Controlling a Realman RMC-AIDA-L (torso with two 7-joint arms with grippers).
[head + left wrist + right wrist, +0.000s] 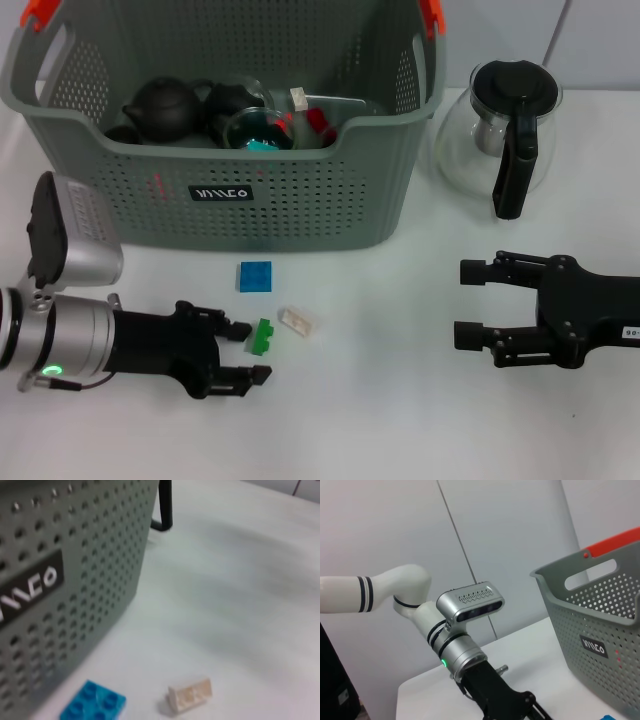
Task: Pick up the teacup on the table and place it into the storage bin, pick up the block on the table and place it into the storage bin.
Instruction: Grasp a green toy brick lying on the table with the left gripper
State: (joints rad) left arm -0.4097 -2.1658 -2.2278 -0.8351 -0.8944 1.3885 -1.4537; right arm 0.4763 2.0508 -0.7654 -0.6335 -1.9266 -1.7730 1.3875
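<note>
Left to right in the head view: the left tool (250, 352) lies low over the white surface (380, 420) at the near left, its two black fingers spread apart, with a green block (262, 337) between the fingertips, close to the upper one; whether either finger touches it cannot be told, and the block rests on the surface. Just beyond the fingertips a small cream block (297, 320) lies on the surface, and a blue block (254, 276) lies a little farther back, close to the front wall of the storage bin (300, 210). The left wrist view shows the same blue block (94, 703) and cream block (190, 695) beside the perforated grey wall of the bin (75, 570), which bears a black label with white lettering. The bin stands at the rear left-centre, with orange-red handle tips; inside it lie a dark teapot (165, 108), a glass vessel (258, 128) and other small items that cannot be told apart. To the right of the bin stands a glass coffee pot (503, 135) with black lid and handle. At the near right, the right tool (468, 303) is held well above the surface, fingers wide apart and holding nothing. The right wrist view shows the left arm (455, 630) and the bin's side wall (600, 640).
</note>
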